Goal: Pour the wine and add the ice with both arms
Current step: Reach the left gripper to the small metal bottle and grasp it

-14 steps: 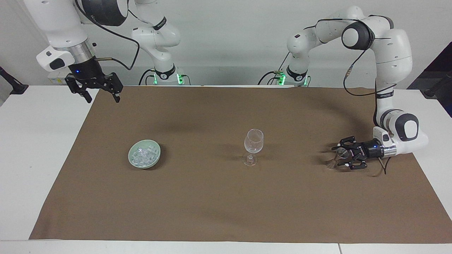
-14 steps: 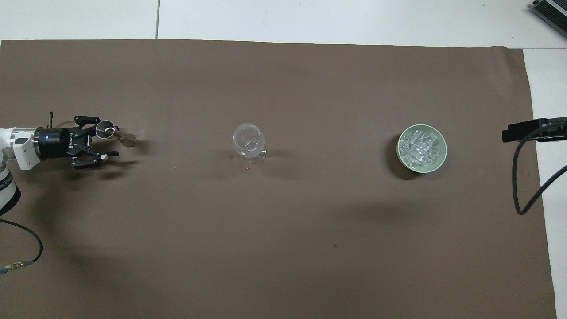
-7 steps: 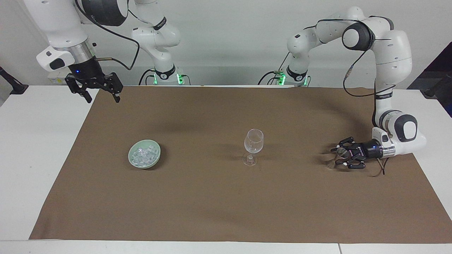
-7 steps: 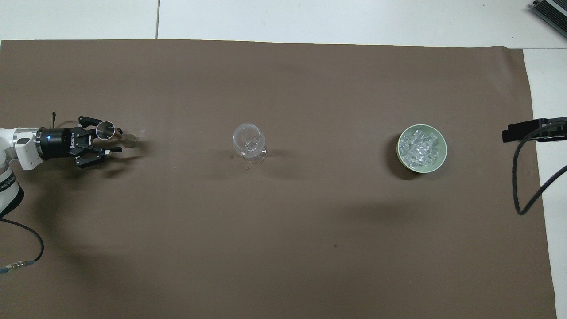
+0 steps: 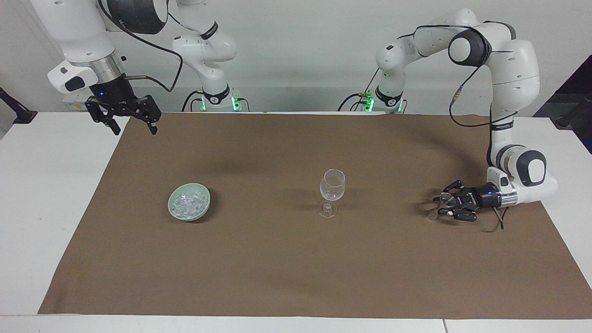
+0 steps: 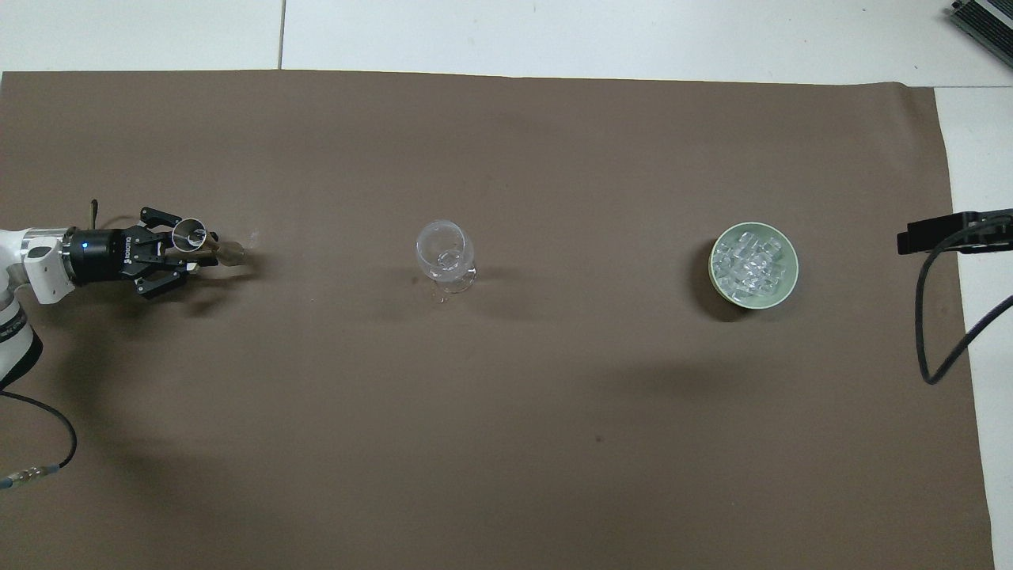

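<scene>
An empty stemmed wine glass (image 5: 332, 185) (image 6: 445, 252) stands mid-cloth. The ice (image 5: 186, 203) (image 6: 748, 261) is heaped in a pale green bowl (image 5: 190, 218) (image 6: 792, 273) toward the right arm's end. At the left arm's end my left gripper (image 5: 443, 206) (image 6: 196, 252) lies low and level, its fingers drawn in on a small metal jigger (image 5: 447, 199) (image 6: 190, 234) standing on the cloth. No wine shows; I cannot tell whether the jigger holds any. My right gripper (image 5: 134, 128) (image 6: 942, 235) waits open, raised over the cloth's edge.
A brown cloth (image 5: 296, 268) covers most of the white table (image 5: 51, 194). Black cables hang from both arms near the table's ends. A dark device corner (image 6: 985, 20) sits at the table's corner toward the right arm's end.
The left gripper's fingers have drawn together around the small metal jigger, and its hand has shifted slightly. The right arm, wine glass and bowl have not moved.
</scene>
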Tool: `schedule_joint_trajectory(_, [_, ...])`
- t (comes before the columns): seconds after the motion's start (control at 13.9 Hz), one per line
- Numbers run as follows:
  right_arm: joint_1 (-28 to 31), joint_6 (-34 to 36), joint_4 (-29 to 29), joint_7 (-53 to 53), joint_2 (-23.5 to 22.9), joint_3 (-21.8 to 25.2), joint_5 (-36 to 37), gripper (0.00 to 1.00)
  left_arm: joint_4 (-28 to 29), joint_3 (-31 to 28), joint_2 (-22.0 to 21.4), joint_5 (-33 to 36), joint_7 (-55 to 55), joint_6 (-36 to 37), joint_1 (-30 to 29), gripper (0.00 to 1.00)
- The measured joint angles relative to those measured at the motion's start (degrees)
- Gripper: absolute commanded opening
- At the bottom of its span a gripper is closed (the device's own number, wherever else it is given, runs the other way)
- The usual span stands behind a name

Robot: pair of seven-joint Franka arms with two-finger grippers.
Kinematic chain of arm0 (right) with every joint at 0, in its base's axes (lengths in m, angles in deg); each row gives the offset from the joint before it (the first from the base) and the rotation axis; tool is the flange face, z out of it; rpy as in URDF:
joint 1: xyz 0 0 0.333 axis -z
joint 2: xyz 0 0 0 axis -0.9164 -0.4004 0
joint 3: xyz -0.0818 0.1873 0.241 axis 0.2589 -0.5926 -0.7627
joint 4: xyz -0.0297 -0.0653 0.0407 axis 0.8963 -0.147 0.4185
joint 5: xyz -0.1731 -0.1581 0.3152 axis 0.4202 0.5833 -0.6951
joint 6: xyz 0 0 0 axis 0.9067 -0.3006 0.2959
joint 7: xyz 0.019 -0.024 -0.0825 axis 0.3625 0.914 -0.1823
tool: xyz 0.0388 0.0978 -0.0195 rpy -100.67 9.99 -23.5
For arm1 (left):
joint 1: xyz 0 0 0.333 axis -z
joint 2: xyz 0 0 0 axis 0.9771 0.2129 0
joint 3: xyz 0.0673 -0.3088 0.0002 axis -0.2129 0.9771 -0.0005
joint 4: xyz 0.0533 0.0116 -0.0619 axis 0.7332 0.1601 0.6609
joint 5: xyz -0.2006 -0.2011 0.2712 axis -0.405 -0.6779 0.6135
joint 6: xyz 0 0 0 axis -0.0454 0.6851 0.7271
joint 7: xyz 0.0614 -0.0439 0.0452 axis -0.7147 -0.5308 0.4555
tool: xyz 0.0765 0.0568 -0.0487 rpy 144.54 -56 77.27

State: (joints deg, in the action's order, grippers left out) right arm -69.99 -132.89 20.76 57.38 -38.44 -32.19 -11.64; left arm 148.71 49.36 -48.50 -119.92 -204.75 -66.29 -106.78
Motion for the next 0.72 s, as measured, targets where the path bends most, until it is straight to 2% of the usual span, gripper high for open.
schedule_joint_trajectory(0.51, [0.0,0.0,0.0,0.0,0.0,0.0,0.0,1.0,0.0,0.72,0.53,-0.3,-0.05,0.33,-0.87,0.19])
schedule_joint_trajectory(0.72, [0.0,0.0,0.0,0.0,0.0,0.0,0.0,1.0,0.0,1.25,0.77,-0.34,-0.08,0.37,-1.38,0.11])
